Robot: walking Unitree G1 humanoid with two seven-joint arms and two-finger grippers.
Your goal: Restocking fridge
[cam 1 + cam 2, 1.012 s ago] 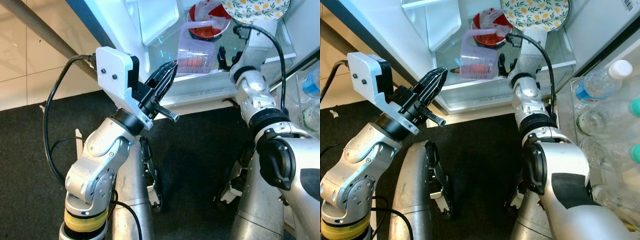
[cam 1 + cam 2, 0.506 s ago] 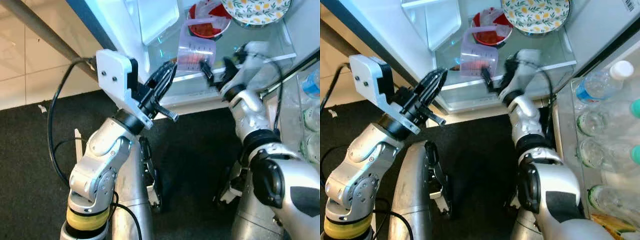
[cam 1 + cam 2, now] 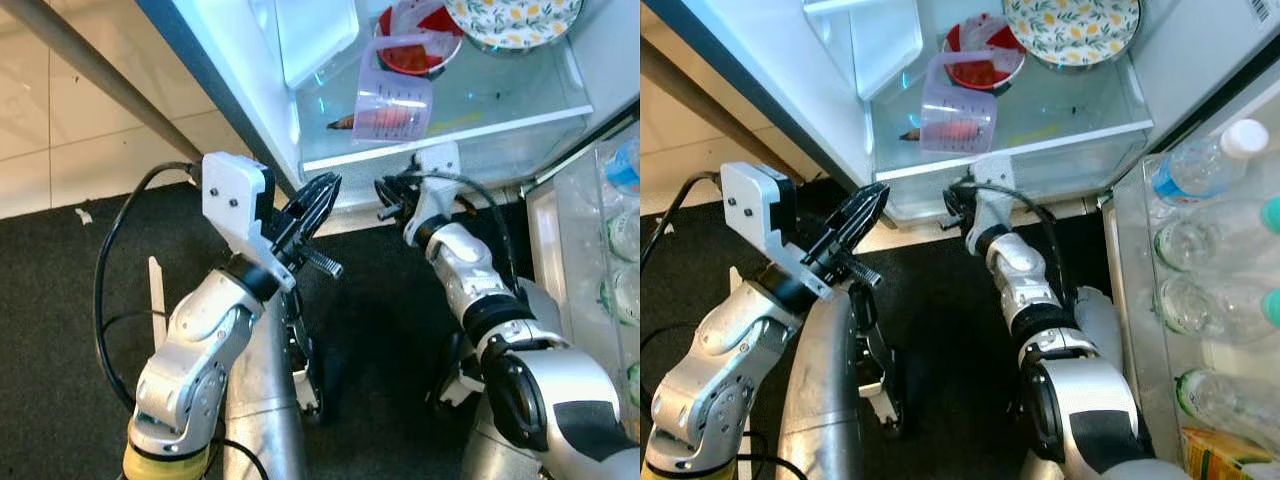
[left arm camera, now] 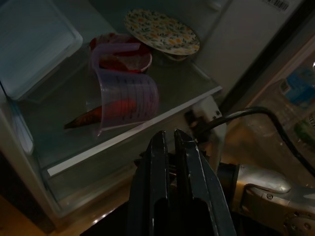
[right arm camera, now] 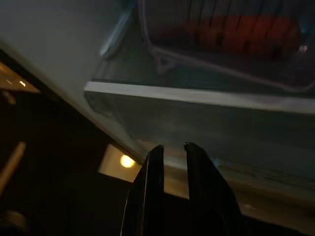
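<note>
Left eye view: measuring jug (image 3: 391, 102) w/ carrot sits on glass fridge shelf (image 3: 520, 108), near its front edge. Right gripper (image 3: 388, 197) below shelf lip, fingers slightly apart, empty. Left gripper (image 3: 318, 196) also slightly open, nearby. Risk: arm lifting could clip shelf front, knocking jug over.

Measuring jug (image 3: 960, 112) markings and barcode too small to read

— What finishes do you see?
— Your measuring jug (image 3: 392, 100) is clear purple plastic on a smooth glass fridge shelf (image 3: 500, 95); the floor mat (image 3: 60, 300) looks dark, rough cloth.
— Arms?
— Glossy silver metal, matt black fingers (image 4: 165, 196).
</note>
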